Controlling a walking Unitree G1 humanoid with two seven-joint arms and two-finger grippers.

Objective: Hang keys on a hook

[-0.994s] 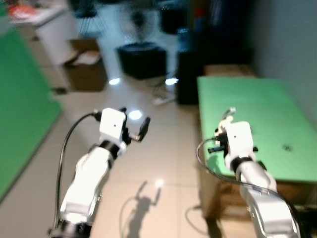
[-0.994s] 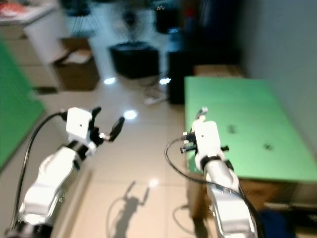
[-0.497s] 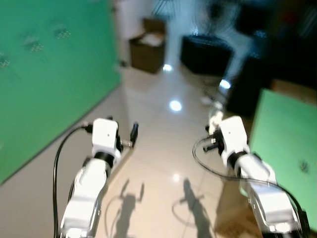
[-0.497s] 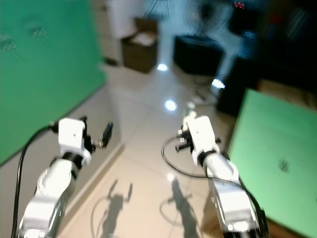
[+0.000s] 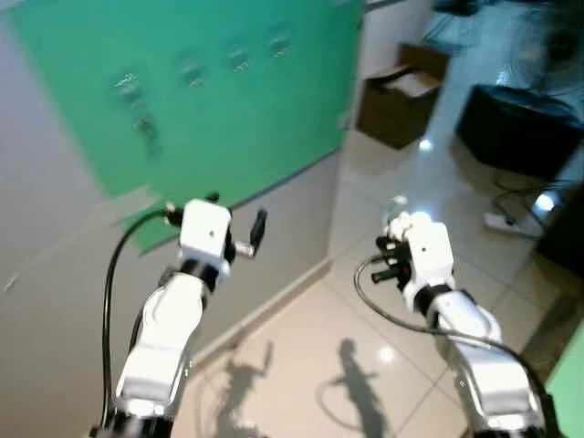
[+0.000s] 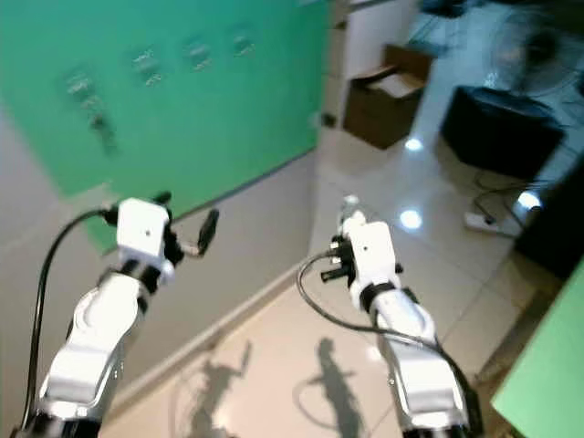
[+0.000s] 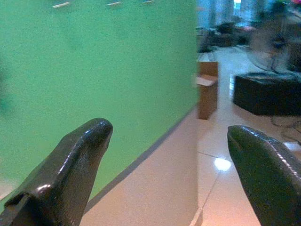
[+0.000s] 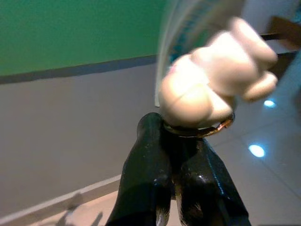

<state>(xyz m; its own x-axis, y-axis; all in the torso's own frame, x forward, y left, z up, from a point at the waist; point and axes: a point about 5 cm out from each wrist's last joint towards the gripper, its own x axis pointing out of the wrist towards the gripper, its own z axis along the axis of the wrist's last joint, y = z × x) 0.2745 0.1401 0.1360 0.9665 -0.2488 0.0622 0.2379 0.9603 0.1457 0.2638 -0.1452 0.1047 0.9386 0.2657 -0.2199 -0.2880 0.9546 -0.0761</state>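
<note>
The robot stands on a shiny tiled floor (image 5: 365, 319) and faces a grey wall with a big green board (image 5: 201, 100) on it. A row of small hooks (image 5: 187, 71) sits high on the green board, but they are blurry and hard to make out. Both silver arms are held up in front of the robot. The left pincer (image 5: 239, 228) is up near the bottom edge of the green board, and its two black fingers (image 7: 70, 160) are spread wide apart with nothing between them. The right pincer (image 8: 176, 141) is squeezed tight on the keys (image 8: 200, 129), gripping a thin metal ring. A pale, round, lumpy charm (image 8: 211, 80) sits on the ring just above the fingertips, and it looks blurry. In the head views the charm shows as a small white blob on top of the right pincer (image 5: 398, 208), out over the floor and well apart from the hooks. A black cable loops from each wrist. The arms' dark shadows fall on the floor by the wall. Farther off on the right there is an open brown cardboard box (image 5: 400, 93), a big black box (image 5: 516, 128), and a white power strip (image 5: 497, 219) with cords on the floor. A corner of a green desk (image 6: 547, 374) shows at the lower right.
</note>
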